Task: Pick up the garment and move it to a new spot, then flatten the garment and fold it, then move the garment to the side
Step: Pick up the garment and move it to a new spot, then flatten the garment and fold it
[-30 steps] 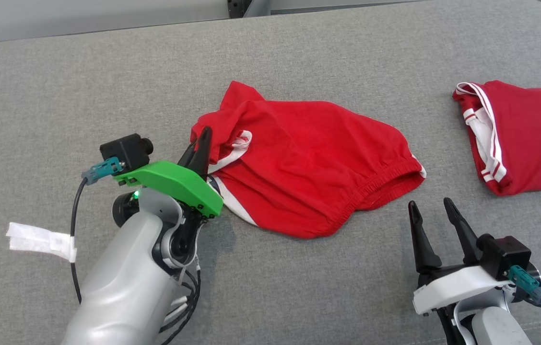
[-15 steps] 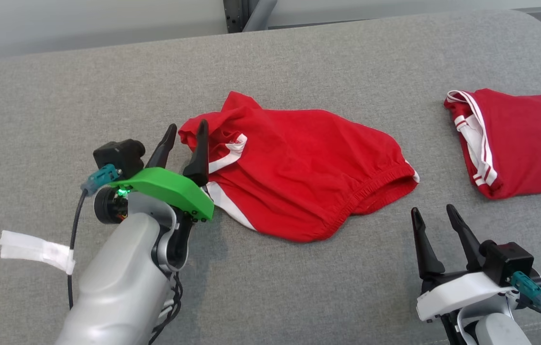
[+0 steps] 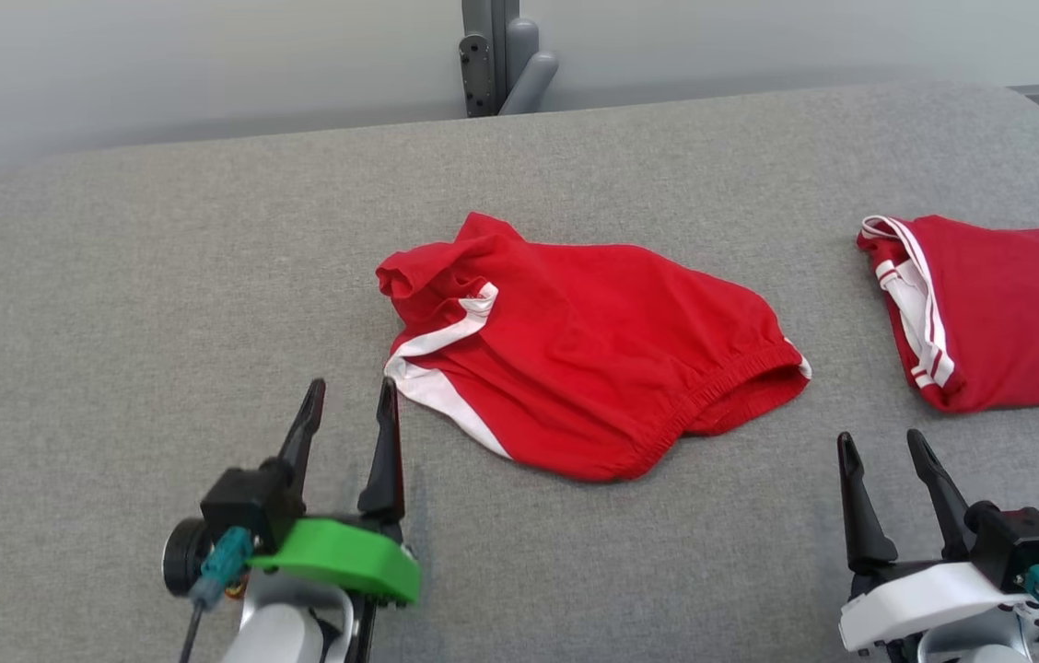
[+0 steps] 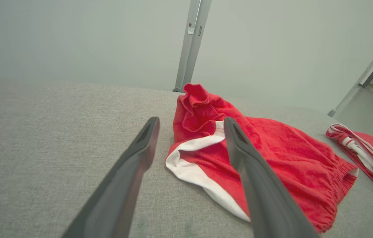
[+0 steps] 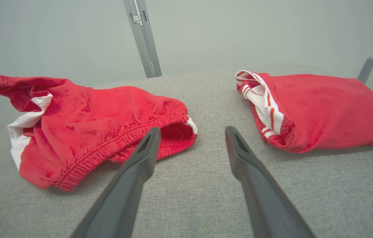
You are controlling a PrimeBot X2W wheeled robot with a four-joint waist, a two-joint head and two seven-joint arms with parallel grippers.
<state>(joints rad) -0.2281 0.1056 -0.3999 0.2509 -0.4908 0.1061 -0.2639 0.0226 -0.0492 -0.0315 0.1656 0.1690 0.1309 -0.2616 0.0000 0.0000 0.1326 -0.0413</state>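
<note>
You've got two red garments: crumpled garment (image 3: pixel 593 359) centre, second garment (image 3: pixel 1008 313) right | two pincers: left pincer (image 3: pixel 352 387) splayed, empty, just beside the crumpled garment | right pincer (image 3: pixel 883 440) splayed, empty

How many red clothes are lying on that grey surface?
2. The crumpled red shorts lie in the middle of the grey surface; the second red garment lies at the right, cut off by the picture's edge, partly unseen.
</note>
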